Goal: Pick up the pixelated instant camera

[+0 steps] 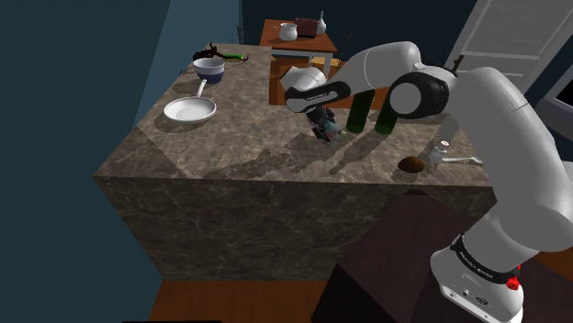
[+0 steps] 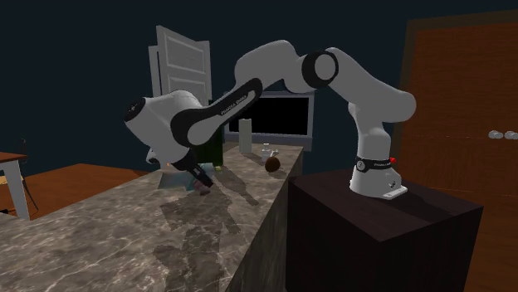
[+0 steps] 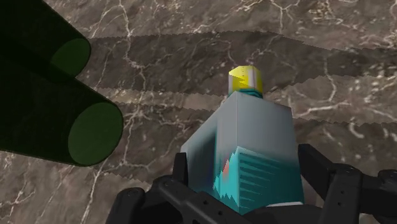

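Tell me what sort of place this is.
Most likely a home kitchen: a veined, marble-look counter carries a white frying pan, a bowl and two dark green bottles, with a white panelled door behind.

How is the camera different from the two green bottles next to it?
The camera is a grey box with teal and yellow parts; the bottles are round and dark green. The gripper clasps the camera; the bottles stand free. Both are over the marble counter.
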Available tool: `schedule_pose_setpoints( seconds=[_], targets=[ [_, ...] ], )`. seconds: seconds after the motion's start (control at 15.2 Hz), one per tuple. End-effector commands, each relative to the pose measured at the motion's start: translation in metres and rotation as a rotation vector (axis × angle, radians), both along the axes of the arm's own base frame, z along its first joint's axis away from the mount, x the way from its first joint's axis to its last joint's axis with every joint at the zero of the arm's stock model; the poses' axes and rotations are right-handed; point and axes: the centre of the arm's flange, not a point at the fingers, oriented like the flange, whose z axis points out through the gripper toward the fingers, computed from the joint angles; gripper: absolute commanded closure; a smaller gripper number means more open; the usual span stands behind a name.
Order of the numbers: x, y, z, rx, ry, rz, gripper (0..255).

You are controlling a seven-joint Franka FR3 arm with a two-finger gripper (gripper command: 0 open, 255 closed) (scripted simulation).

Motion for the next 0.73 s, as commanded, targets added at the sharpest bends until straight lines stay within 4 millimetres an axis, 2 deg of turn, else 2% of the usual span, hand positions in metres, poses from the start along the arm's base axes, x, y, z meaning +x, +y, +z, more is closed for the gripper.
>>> schedule_pose_setpoints(
  seconds=[0.0,0.07,0.13,0.2,0.26,0.33,0.66],
  targets=[
    [-0.014,0.013,-0.031,0.13,0.037,-0.071,255],
    [-0.022,0.019,-0.031,0.127,0.039,-0.075,255],
    [-0.015,0.023,-0.026,0.13,0.04,-0.07,255],
    [-0.022,0.017,-0.023,0.128,0.039,-0.073,255],
    [-0.018,0.014,-0.025,0.129,0.038,-0.072,255],
    [0.002,0.017,-0.03,0.133,0.039,-0.064,255],
    [0.002,0.017,-0.003,0.133,0.039,-0.064,255]
  ],
)
